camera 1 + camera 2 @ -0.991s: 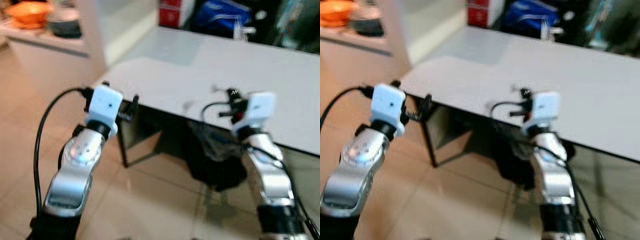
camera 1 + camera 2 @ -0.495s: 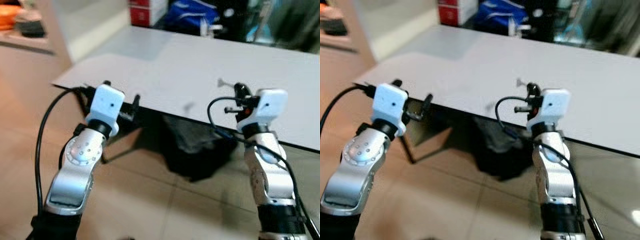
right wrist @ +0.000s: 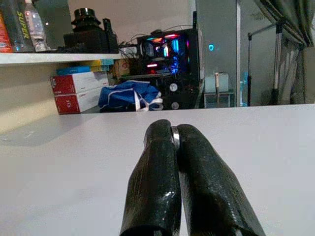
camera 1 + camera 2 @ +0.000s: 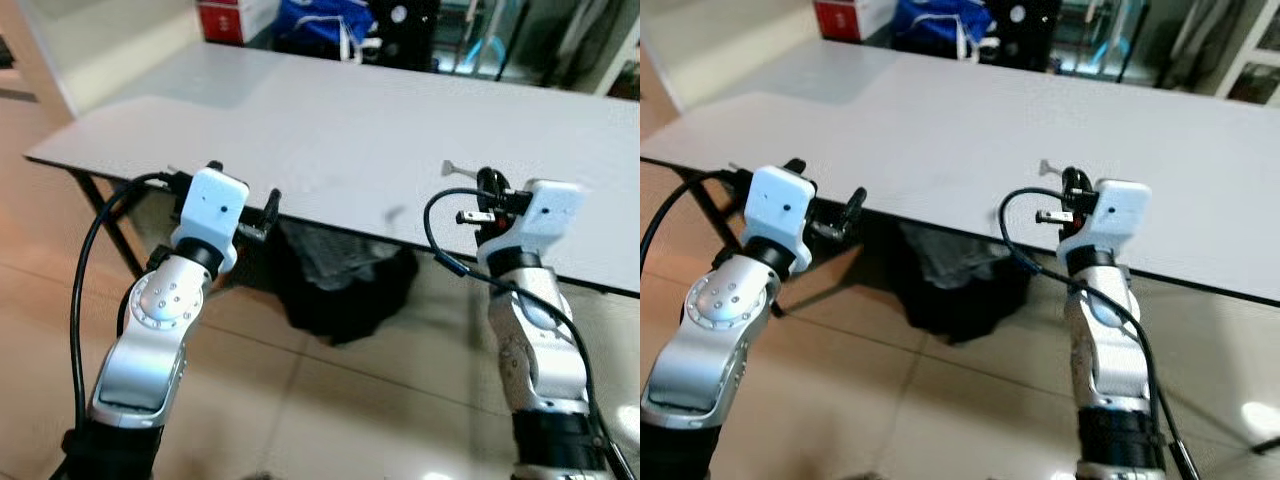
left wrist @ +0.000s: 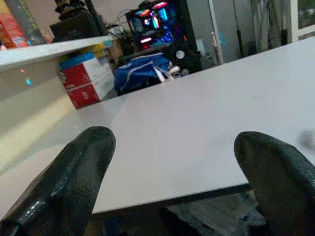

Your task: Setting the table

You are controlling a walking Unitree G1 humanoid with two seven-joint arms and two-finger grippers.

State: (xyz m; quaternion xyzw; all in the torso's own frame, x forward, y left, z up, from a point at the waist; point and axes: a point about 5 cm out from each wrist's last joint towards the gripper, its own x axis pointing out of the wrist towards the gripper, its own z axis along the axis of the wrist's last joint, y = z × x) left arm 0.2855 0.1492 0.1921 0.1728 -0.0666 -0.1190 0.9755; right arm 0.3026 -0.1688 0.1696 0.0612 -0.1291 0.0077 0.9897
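A long white table (image 4: 350, 130) stretches across in front of me, its top bare. My left gripper (image 5: 174, 147) is held at the table's near edge, fingers (image 5: 78, 172) spread wide with nothing between them. My right gripper (image 3: 174, 130) hovers just over the near edge further right, shut on a thin silver utensil (image 3: 173, 133) seen as a sliver of metal between the pads. One end of that utensil (image 4: 449, 167) pokes out to the left of the right gripper (image 4: 485, 185) and casts a small shadow on the tabletop.
A black bag (image 4: 340, 290) sits on the tiled floor under the table, beside a black table leg (image 4: 120, 230). Beyond the far edge are a red box (image 4: 225, 18), a blue bag (image 4: 320, 20) and a lit computer case (image 5: 152, 24).
The whole view has swung: the table now lies squarely ahead and the counter with the orange bowl has left the picture. Both arms keep their pose; the right stays shut on the utensil.
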